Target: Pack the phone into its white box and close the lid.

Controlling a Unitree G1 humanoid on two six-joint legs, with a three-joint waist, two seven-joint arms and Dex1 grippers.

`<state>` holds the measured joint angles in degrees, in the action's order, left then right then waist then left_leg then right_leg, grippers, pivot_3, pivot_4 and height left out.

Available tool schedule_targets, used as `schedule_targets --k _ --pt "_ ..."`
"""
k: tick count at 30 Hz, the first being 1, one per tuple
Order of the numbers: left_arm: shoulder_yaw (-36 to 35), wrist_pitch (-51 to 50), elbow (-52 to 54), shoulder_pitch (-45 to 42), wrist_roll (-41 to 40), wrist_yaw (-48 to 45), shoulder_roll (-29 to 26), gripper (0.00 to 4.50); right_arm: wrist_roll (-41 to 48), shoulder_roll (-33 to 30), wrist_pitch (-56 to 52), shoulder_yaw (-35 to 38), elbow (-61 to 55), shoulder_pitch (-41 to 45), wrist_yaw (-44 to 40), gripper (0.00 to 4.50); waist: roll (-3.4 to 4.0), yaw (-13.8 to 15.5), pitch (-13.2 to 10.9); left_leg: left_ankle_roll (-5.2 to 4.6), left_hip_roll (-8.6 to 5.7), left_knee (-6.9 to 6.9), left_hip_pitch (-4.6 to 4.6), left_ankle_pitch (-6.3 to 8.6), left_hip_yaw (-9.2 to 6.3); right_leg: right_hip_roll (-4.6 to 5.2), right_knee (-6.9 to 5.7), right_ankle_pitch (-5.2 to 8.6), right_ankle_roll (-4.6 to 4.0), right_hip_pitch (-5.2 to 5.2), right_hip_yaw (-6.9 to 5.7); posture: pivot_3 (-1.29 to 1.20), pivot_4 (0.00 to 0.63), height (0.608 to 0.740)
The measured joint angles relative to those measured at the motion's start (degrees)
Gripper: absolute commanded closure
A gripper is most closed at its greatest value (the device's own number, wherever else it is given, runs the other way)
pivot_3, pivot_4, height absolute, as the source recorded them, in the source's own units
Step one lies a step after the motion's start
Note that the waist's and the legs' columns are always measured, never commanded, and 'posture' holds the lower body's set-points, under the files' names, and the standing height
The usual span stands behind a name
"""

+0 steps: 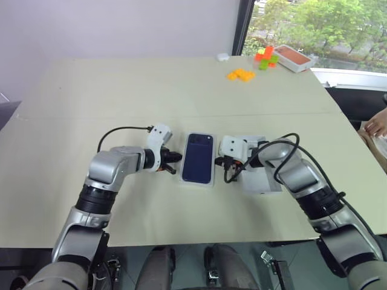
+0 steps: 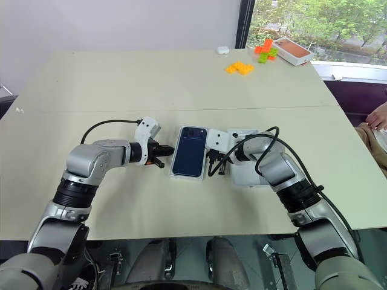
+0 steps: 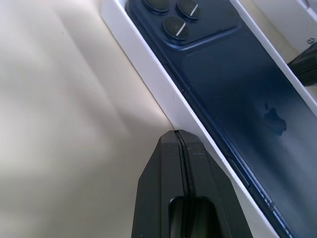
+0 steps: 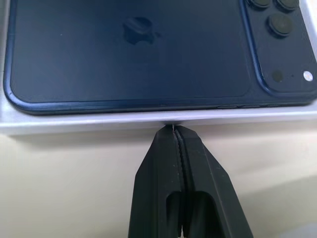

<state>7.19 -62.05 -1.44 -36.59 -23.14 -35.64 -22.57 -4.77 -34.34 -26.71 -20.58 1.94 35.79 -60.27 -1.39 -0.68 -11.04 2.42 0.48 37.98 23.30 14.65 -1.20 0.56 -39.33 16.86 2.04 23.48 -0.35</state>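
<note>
Currently one phone (image 1: 199,157) lies back-up inside one white box (image 3: 148,74) at mid-table; one lid (image 1: 261,179) sits beside it under the right arm. Two grippers flank the box — left gripper (image 3: 177,135) and right gripper (image 4: 173,130), fingers pressed together, tips at its long walls.

place: office or lab | cues: plain worktable (image 1: 181,90), window (image 1: 314,24)
</note>
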Motion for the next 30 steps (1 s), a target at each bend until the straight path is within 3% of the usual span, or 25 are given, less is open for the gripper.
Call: schedule_targets --k 18,29,30 --pt "0.4 -2.1 3.8 0.4 -1.4 -1.5 2.1 4.50 1.1 -5.2 1.3 1.2 -0.5 -1.4 -2.0 4.46 0.00 0.0 0.0 0.00 0.00 0.03 -0.01 0.00 0.00 -0.01 -0.05 0.00 0.00 -0.01 0.00 0.00 0.150 0.740" --pt "-2.7 2.5 4.5 1.8 -2.0 -1.6 -0.7 4.50 1.7 -5.4 3.7 2.1 2.0 0.6 -1.9 4.46 0.01 -0.1 0.0 0.00 0.02 0.04 -0.03 0.00 0.00 -0.02 -0.07 0.00 0.00 -0.01 0.00 0.00 0.150 0.740" --pt "-3.6 4.0 4.7 2.2 -1.8 -1.6 -1.6 4.25 2.1 -5.4 3.5 3.3 2.6 1.5 -1.5 4.23 0.01 -0.1 0.0 0.00 0.02 0.04 -0.03 0.00 0.00 -0.02 -0.07 0.00 0.00 -0.01 0.00 0.00 0.150 0.740"
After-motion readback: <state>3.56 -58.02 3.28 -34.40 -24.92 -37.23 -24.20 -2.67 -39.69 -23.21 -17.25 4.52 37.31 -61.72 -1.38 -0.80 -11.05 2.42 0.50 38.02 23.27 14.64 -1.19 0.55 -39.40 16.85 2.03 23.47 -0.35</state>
